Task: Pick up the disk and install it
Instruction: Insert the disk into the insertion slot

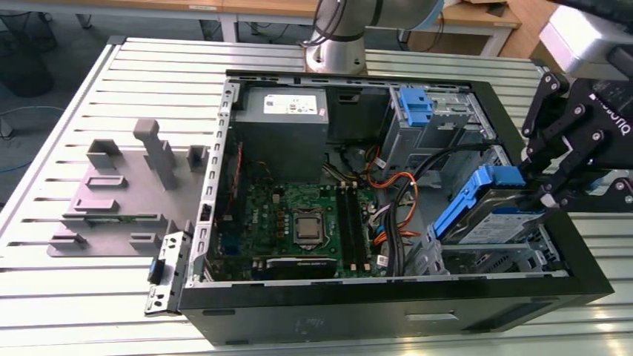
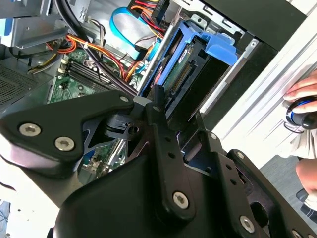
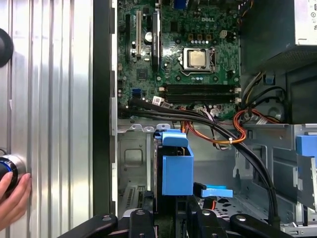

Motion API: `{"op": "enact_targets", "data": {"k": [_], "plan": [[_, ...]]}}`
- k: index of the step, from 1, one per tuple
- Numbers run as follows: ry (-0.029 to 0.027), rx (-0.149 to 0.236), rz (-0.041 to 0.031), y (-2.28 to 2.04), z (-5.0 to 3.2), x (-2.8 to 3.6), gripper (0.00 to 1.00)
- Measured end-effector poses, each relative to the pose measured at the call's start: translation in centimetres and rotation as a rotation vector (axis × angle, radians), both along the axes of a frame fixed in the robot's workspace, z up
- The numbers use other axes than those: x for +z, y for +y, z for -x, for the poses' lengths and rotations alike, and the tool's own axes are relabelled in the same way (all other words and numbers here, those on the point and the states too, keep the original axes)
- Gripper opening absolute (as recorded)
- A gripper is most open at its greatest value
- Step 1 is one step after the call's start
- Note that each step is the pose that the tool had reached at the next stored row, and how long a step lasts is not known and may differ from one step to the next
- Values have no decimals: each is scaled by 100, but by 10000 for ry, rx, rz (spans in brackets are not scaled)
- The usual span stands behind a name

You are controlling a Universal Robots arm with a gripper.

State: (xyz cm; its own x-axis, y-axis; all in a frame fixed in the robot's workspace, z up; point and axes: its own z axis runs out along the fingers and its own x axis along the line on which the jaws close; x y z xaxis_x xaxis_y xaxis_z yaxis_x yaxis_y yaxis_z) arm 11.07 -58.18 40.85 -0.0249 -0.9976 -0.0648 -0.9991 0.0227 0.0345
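Observation:
The disk [image 1: 491, 220] is a silver drive in a blue plastic carrier [image 1: 473, 191]. It stands tilted on edge over the metal drive cage [image 1: 514, 256], in the corner of the open computer case on the exterior view's right. My black gripper [image 1: 550, 194] comes in from that side and is shut on the disk's outer end. In the first wrist view the blue carrier [image 3: 177, 166] rises straight ahead of my gripper [image 3: 171, 220]. In the second wrist view the disk [image 2: 190, 67] shows its connector edge beyond one of my fingers [image 2: 154, 111].
Inside the case lie the green motherboard [image 1: 302, 219], orange and black cables [image 1: 401, 196], a grey power-supply box [image 1: 282, 111] and a bare blue bracket [image 1: 416, 107] in the far bay. A grey fixture [image 1: 118, 185] sits on the slatted table. A person's hand [image 3: 12, 193] rests on a round button.

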Motion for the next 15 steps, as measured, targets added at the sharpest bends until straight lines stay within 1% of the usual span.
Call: {"op": "enact_targets", "data": {"k": [15], "plan": [[0, 0, 1, -1, 0, -272, 35]]}}
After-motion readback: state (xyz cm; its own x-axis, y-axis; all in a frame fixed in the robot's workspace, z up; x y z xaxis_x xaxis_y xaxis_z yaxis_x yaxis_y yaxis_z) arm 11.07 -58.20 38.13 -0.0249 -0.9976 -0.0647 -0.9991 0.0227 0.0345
